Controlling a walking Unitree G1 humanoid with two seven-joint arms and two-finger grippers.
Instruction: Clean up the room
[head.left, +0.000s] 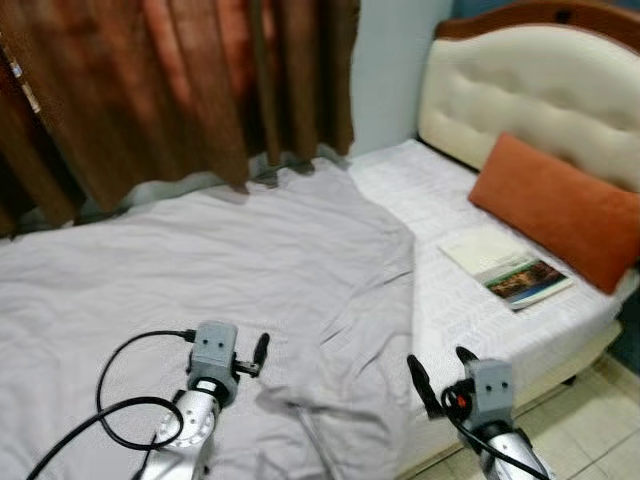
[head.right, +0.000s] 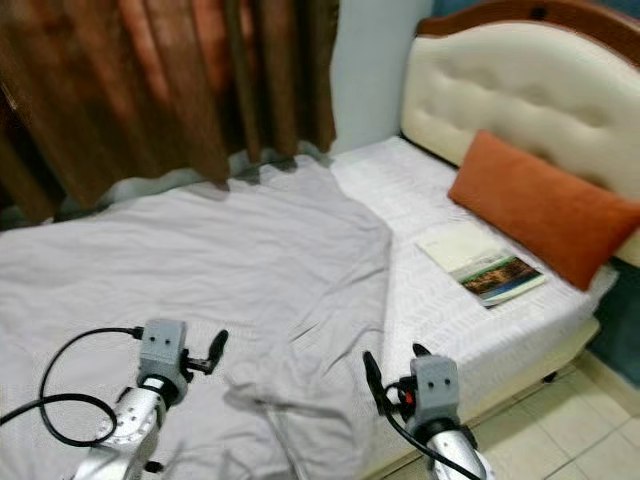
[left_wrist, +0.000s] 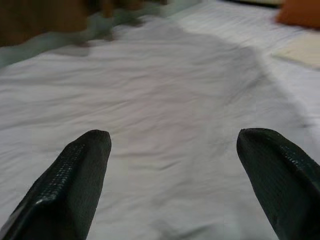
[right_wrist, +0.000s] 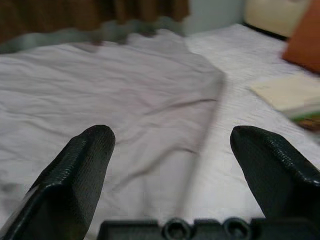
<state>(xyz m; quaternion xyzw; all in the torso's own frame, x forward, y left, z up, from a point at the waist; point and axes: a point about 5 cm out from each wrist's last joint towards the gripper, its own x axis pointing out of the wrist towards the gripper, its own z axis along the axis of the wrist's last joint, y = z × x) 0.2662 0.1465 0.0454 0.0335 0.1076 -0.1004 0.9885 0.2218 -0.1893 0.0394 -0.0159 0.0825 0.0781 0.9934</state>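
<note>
A grey blanket (head.left: 230, 270) lies spread and creased over the left part of the bed, its edge bunched near the front. My left gripper (head.left: 258, 352) hovers low over the blanket's front part, open with nothing between its fingers (left_wrist: 80, 175). My right gripper (head.left: 440, 368) hangs open and holds nothing, at the bed's front edge where the blanket meets the white sheet (head.left: 440, 200). A book (head.left: 510, 268) lies on the sheet, beside an orange pillow (head.left: 560, 210).
A cream padded headboard (head.left: 540, 90) stands at the back right. Brown curtains (head.left: 180, 80) hang behind the bed on the far side. Tiled floor (head.left: 590, 410) shows at the lower right, past the bed's corner. A black cable (head.left: 120, 400) loops off my left arm.
</note>
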